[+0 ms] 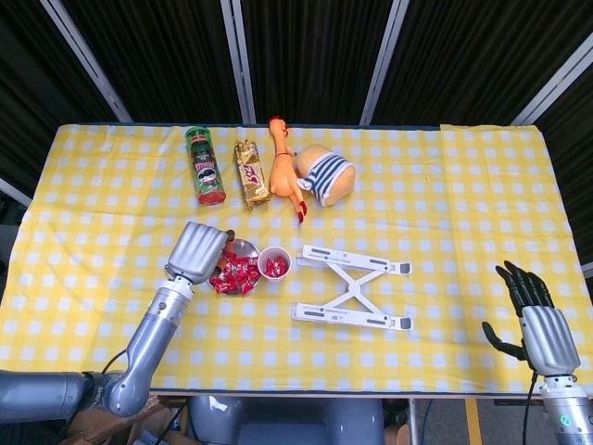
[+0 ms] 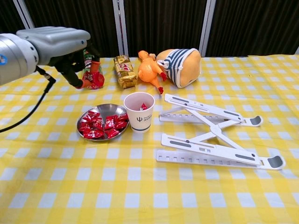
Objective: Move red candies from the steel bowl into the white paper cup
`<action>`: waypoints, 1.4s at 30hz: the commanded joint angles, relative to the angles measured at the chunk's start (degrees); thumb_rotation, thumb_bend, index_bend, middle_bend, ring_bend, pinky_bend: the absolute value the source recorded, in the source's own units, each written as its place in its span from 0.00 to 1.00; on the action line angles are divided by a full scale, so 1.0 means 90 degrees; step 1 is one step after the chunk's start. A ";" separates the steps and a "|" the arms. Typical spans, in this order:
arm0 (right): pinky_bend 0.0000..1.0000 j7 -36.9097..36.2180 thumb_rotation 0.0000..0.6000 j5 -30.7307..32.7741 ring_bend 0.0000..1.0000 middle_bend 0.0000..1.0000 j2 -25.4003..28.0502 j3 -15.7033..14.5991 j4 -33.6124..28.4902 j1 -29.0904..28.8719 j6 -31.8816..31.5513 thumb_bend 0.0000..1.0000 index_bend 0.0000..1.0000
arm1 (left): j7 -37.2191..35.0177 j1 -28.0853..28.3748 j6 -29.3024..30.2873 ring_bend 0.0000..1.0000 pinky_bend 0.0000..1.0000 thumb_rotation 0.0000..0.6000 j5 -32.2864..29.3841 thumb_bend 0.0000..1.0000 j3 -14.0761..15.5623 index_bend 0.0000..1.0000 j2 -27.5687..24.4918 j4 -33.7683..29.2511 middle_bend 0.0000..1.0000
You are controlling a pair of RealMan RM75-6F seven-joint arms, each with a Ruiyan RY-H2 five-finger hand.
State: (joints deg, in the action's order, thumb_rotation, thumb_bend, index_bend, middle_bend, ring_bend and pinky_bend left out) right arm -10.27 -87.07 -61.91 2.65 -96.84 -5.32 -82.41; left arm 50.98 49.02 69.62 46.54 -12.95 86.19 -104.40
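Observation:
The steel bowl (image 1: 246, 246) (image 2: 80, 123) holds several red candies (image 1: 237, 273) (image 2: 103, 126) at the table's front left. Just right of it stands the white paper cup (image 1: 274, 263) (image 2: 139, 116) with a red candy (image 2: 143, 107) inside. My left hand (image 1: 199, 252) (image 2: 56, 39) is raised above the bowl's left side and pinches a red candy (image 2: 87, 84) at its fingertips, seen against the red end of the can behind. My right hand (image 1: 534, 313) hangs open at the table's front right corner, far from the cup, and shows only in the head view.
A white folding stand (image 1: 357, 287) (image 2: 210, 133) lies right of the cup. Along the back lie a green chips can (image 1: 206, 167) (image 2: 89, 56), a gold snack pack (image 1: 250, 173) (image 2: 122, 71), a rubber chicken (image 1: 283, 171) (image 2: 149, 72) and a striped plush toy (image 1: 324, 176) (image 2: 180, 60).

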 commanded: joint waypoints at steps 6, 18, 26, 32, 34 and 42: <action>0.00 -0.0081 1.00 0.0004 0.00 0.00 0.0023 0.0002 -0.0012 -0.0002 0.0008 0.41 0.00 | 0.0686 0.0701 -0.0168 0.97 0.99 1.00 -0.0497 0.36 -0.0156 0.55 0.0913 0.0785 0.94; 0.00 -0.0184 1.00 0.0013 0.00 0.00 0.0052 0.0011 -0.0039 -0.0021 0.0038 0.41 0.00 | 0.0774 0.1180 -0.0292 0.97 0.99 1.00 -0.0890 0.36 -0.0372 0.55 0.1538 0.1547 0.94; 0.00 -0.0195 1.00 0.0024 0.00 0.00 0.0064 0.0013 -0.0042 -0.0026 0.0051 0.41 0.00 | 0.0826 0.1334 -0.0304 0.96 0.99 1.00 -0.1001 0.27 -0.0377 0.46 0.1611 0.1616 0.92; 0.00 -0.0163 1.00 0.0005 0.00 0.00 0.0060 -0.0002 -0.0038 -0.0022 0.0046 0.41 0.00 | 0.0723 0.1296 -0.0204 0.95 0.99 1.00 -0.0988 0.26 -0.0370 0.43 0.1497 0.1512 0.91; 0.00 -0.0156 1.00 0.0007 0.00 0.00 0.0060 -0.0002 -0.0040 -0.0016 0.0035 0.41 0.00 | 0.0644 0.1256 -0.0152 0.95 0.99 1.00 -0.0950 0.26 -0.0385 0.43 0.1410 0.1407 0.91; 0.00 -0.0149 1.00 0.0007 0.00 0.00 0.0059 0.0000 -0.0036 -0.0012 0.0024 0.41 0.00 | 0.0486 0.0809 0.0088 0.96 0.99 1.00 -0.0914 0.26 -0.0070 0.42 0.0598 0.0700 0.92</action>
State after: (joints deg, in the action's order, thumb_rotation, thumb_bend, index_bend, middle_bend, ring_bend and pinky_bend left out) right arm -11.66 -86.97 -61.35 2.69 -97.17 -5.41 -82.21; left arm 55.72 57.65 69.70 38.71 -14.65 93.41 -96.63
